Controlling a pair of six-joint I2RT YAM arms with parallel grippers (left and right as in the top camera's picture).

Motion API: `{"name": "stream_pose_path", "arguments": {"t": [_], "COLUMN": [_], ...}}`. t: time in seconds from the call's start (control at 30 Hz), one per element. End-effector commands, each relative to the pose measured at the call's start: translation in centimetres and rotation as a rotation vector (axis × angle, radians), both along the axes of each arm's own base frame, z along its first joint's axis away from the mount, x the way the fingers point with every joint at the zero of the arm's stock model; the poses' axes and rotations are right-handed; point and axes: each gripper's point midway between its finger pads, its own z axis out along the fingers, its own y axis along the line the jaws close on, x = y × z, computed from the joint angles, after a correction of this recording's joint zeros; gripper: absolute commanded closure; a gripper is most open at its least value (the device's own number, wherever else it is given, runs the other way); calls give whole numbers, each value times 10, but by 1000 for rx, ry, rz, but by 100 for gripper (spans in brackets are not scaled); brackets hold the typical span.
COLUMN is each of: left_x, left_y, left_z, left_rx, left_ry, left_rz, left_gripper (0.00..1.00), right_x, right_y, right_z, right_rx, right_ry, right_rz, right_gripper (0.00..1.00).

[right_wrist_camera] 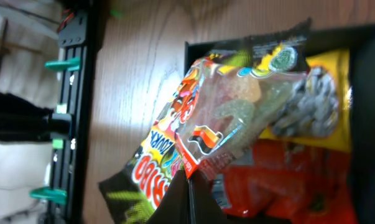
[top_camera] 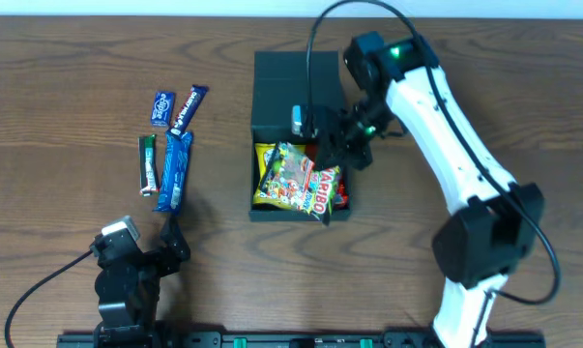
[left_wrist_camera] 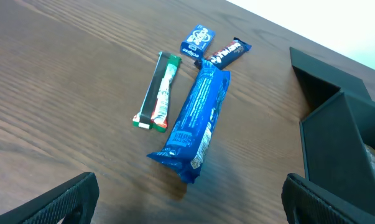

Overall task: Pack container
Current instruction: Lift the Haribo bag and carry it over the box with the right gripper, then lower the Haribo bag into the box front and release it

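The dark container (top_camera: 255, 184) stands mid-table with its flap lid (top_camera: 291, 87) open toward the back. It holds several candy bags: yellow and red packets. My right gripper (top_camera: 332, 145) is over the container. In the right wrist view its fingers (right_wrist_camera: 188, 183) are shut on a corner of a Haribo gummy bag (right_wrist_camera: 237, 118) with a clear window. My left gripper (top_camera: 167, 240) is open and empty near the front edge, also in the left wrist view (left_wrist_camera: 190, 199).
Left of the container lie a long blue packet (top_camera: 173, 169) (left_wrist_camera: 196, 121), a green-and-white stick (top_camera: 148, 164) (left_wrist_camera: 159, 93), a small blue packet (top_camera: 162, 108) (left_wrist_camera: 198, 40) and a dark blue bar (top_camera: 188, 108) (left_wrist_camera: 227, 54). The container's side (left_wrist_camera: 336, 143) shows at the right.
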Motion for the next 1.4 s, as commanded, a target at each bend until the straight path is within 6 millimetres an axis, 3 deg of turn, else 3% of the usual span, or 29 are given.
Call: {"name": "stream_pose_path", "arguments": {"t": [0.0,0.2,0.53,0.87,1.37], "left_x": [-1,-1,-1,-1,-1], "left_y": [3,2,2,2,3], "left_z": [-7,-7,-7,-7,-7], "left_rx": [17,17,17,17,17], "left_ry": [15,15,15,15,15], "left_rz": [7,6,6,7,7], "left_gripper": [5,5,5,5,5], "right_x": [11,17,24,33,35], "right_y": [5,3,4,15,30], "right_z": [-8,-31,-40,-63,-81], "right_rx": [46,47,107,156,209], "right_ry": [-50,-25,-23,-3,-11], "right_rz": [122,163,183,186,227], "right_gripper": [99,99,99,99,99]}}
